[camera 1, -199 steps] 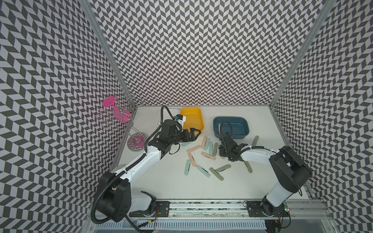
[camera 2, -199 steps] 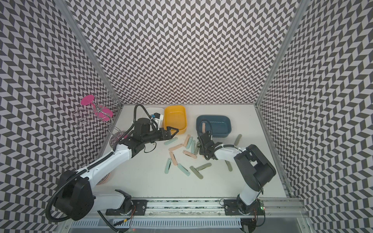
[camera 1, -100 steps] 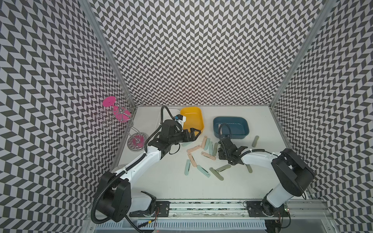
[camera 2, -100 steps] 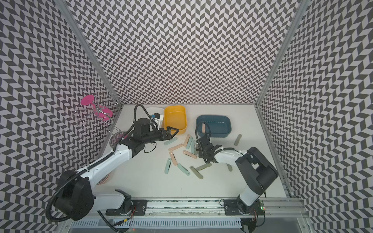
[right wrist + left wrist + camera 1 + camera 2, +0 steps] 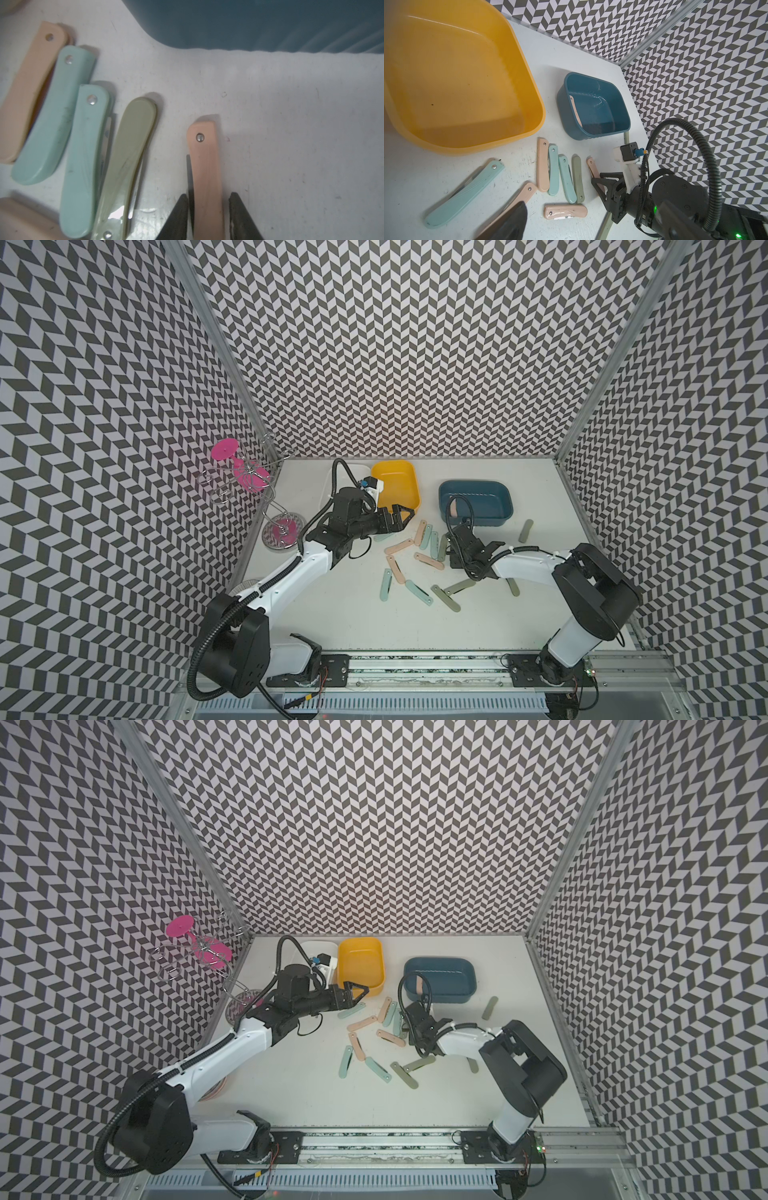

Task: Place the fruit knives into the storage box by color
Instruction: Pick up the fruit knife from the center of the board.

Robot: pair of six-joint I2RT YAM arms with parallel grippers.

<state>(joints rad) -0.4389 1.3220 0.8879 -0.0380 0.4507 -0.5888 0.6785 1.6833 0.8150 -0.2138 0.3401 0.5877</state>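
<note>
Nearest the rail, a few grey-green (image 5: 445, 597) and mint (image 5: 417, 592) fruit knives lie scattered flat on the bench (image 5: 332, 614). Past them, the right claw (image 5: 208, 194) is down at bench level, straddling a peach knife (image 5: 204, 158). Its jaws are nearly closed, but a sliver of gap shows, so the knife is not yet pinched.

The step in hand looks like the grasp. Next the claw needs to close squarely on the thin edges, lift cleanly, and carry the knife a short way back.

This knife is a slim, flat bar with a rivet at its far end and a dark blade slot along one edge. It lies apart from the mint and grey-green row (image 5: 126, 158) beside it.

Further on, the left claw (image 5: 400, 515) hangs spread and empty by the yellow box (image 5: 409, 485). The blue box (image 5: 482, 519) already holds one peach knife (image 5: 455, 506), so that is the likely destination
</note>
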